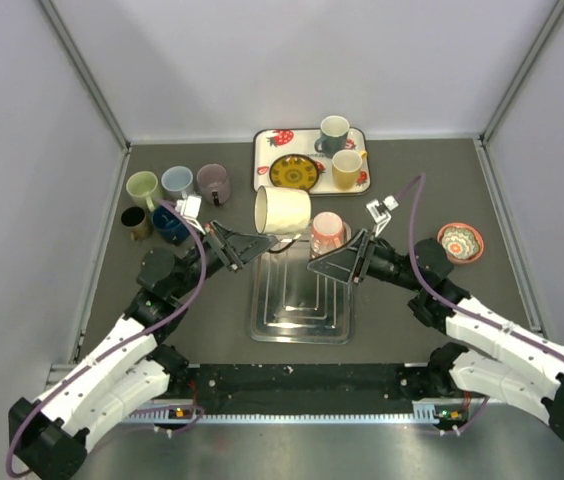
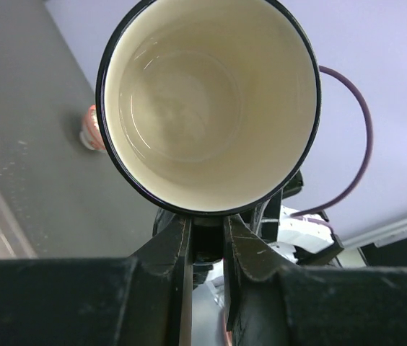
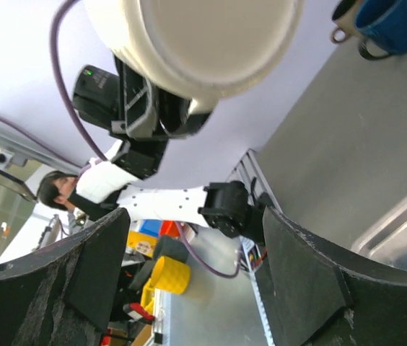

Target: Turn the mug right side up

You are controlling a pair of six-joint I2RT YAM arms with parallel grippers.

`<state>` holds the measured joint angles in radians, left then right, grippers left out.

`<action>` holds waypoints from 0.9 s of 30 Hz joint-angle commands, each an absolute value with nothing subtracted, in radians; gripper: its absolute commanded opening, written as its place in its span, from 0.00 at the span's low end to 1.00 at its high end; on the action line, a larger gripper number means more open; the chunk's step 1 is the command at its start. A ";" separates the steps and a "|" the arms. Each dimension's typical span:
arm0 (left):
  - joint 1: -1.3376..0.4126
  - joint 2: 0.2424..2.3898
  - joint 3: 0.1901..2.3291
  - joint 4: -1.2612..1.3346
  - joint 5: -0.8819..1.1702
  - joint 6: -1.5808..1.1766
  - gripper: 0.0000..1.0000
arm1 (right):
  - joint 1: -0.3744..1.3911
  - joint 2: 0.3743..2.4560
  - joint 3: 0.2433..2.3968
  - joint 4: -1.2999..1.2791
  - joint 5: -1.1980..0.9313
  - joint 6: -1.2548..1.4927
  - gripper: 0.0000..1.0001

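Mug (image 1: 282, 211), ceramic, cylindrical, cream-glazed, with a glossy interior and a thin dark line round the lip. It was held off the table, tipped on its side above the far end of the stepped, shiny metal tray (image 1: 302, 322), its mouth facing the left arm. Left gripper (image 2: 207, 232): matte black fingers were pinched on the mug's handle. Right gripper (image 3: 195, 216): coarse-textured black fingers stood spread wide with nothing between them, near a pink mug (image 1: 328, 232).
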<state>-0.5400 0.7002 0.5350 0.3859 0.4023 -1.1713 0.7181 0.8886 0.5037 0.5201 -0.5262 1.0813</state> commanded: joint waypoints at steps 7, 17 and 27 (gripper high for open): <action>-0.644 0.765 0.546 0.683 0.345 -1.227 0.00 | 0.727 0.997 0.549 0.860 -0.502 1.134 0.70; -0.699 0.798 0.549 0.651 0.328 -1.206 0.00 | 0.727 1.075 0.595 0.934 -0.495 1.161 0.61; -0.713 0.815 0.549 0.652 0.356 -1.210 0.00 | 0.727 1.133 0.617 1.014 -0.485 1.232 0.42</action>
